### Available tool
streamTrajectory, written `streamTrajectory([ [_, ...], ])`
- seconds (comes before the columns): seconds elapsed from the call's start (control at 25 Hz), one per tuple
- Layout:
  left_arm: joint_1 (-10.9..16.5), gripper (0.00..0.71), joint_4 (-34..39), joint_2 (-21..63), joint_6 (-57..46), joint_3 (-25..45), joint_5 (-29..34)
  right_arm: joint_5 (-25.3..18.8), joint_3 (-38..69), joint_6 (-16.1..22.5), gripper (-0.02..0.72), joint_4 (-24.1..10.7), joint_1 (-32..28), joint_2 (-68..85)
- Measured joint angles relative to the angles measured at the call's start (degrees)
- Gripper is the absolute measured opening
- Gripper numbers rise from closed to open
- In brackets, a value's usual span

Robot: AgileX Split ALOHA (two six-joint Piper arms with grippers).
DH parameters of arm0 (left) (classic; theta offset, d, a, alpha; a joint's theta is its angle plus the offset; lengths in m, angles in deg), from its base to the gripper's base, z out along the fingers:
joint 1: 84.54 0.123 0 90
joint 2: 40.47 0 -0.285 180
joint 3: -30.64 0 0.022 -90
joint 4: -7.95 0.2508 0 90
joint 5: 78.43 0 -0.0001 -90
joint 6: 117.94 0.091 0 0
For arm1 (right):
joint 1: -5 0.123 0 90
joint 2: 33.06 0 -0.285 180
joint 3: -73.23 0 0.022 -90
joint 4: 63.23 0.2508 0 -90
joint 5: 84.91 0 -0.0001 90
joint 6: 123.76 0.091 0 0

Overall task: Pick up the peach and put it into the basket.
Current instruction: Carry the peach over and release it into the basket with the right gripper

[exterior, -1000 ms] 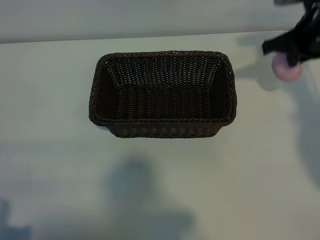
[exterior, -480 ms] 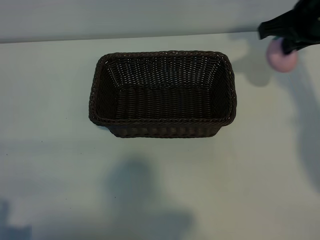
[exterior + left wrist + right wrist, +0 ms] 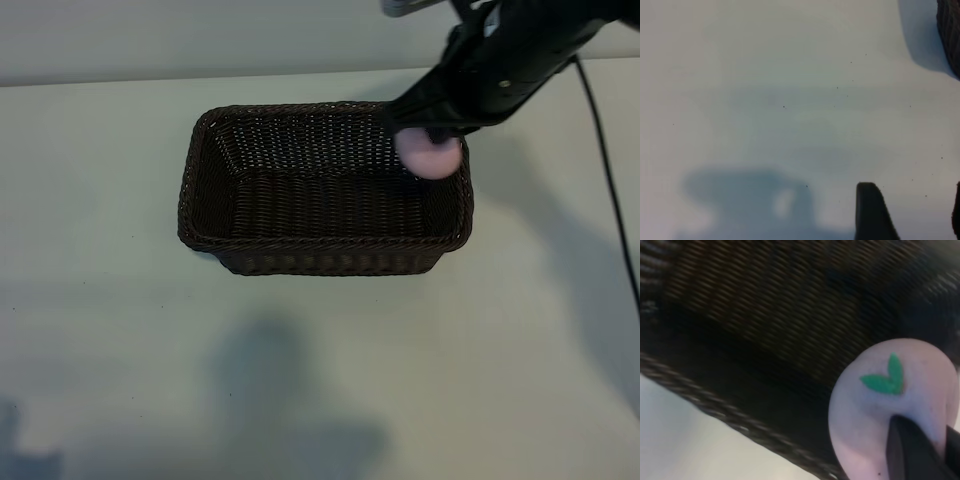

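Pink against black: the right gripper [image 3: 432, 140] is clamped on the peach [image 3: 430, 155], its jaws nearly together with the fruit pinched between them. In the right wrist view one dark finger [image 3: 912, 450] presses the peach's pale skin just below a small green leaf mark [image 3: 885, 377], and the fruit bulges out past that finger toward the basket's woven floor.

Working outward, the peach hangs below the jaws, held in the air over the basket [image 3: 325, 255] rather than resting in it. In the exterior view it sits inside the braided rim, over the end of the basket nearest the right arm and close to the far corner there. The wrist view shows the sloping wicker wall and the rim passing beside and beneath the fruit, so the drop path looks clear of the rim (though not by much on that side).

The basket's long axis runs across the table from one arm to the other, and most of its floor lies beyond the peach toward the left arm. A release here should land the fruit inside; carrying it a little farther along that axis would give more margin.

The left gripper [image 3: 910, 220] is parked apart from the basket over bare table [image 3: 765, 75], jaws apart and holding nothing.
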Motion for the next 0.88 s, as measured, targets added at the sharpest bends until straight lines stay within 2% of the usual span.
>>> streamTrajectory([
  [0.2, 0.0, 0.404, 0.0, 0.0, 0.0, 0.0, 0.0, 1.3, -2.0, 0.4, 0.047, -0.1, 0.6, -2.0],
  [0.56, 0.0, 0.403, 0.0, 0.0, -0.1, 0.0, 0.0, 0.7, -7.7, 0.5, 0.047, 0.3, 0.6, -11.8],
  [0.88, 0.0, 0.403, 0.0, 0.0, -0.1, 0.0, 0.0, 1.7, -7.8, -2.0, 0.047, 2.4, 2.4, -19.7],
])
